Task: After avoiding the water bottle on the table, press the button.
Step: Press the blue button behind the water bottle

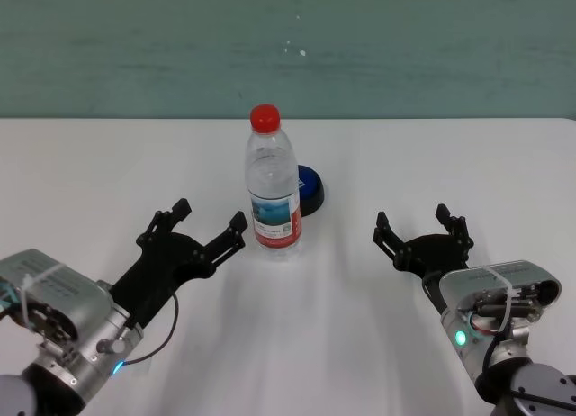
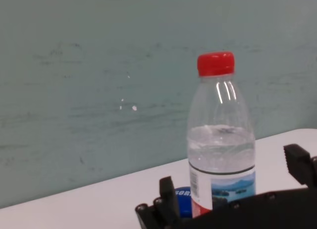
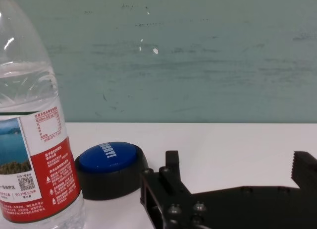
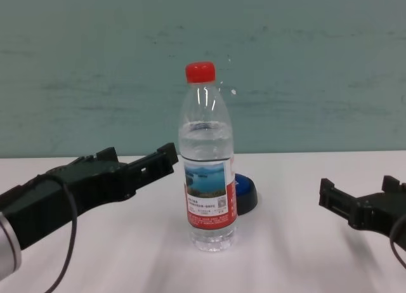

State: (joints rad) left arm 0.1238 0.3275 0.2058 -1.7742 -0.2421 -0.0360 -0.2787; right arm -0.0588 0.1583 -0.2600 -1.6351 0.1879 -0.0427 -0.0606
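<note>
The water bottle (image 1: 273, 186), clear with a red cap and a red-and-white label, stands upright mid-table. The blue-domed button (image 1: 309, 189) on its black base sits just behind it, to its right, partly hidden by the bottle. My left gripper (image 1: 211, 213) is open and empty, just left of the bottle and apart from it. My right gripper (image 1: 412, 216) is open and empty, to the right of the bottle and nearer me than the button. The right wrist view shows the button (image 3: 110, 162) beside the bottle (image 3: 29, 115). The left wrist view shows the bottle (image 2: 220, 140) close ahead.
The white table (image 1: 405, 155) runs back to a teal wall (image 1: 288, 47). Nothing else stands on it.
</note>
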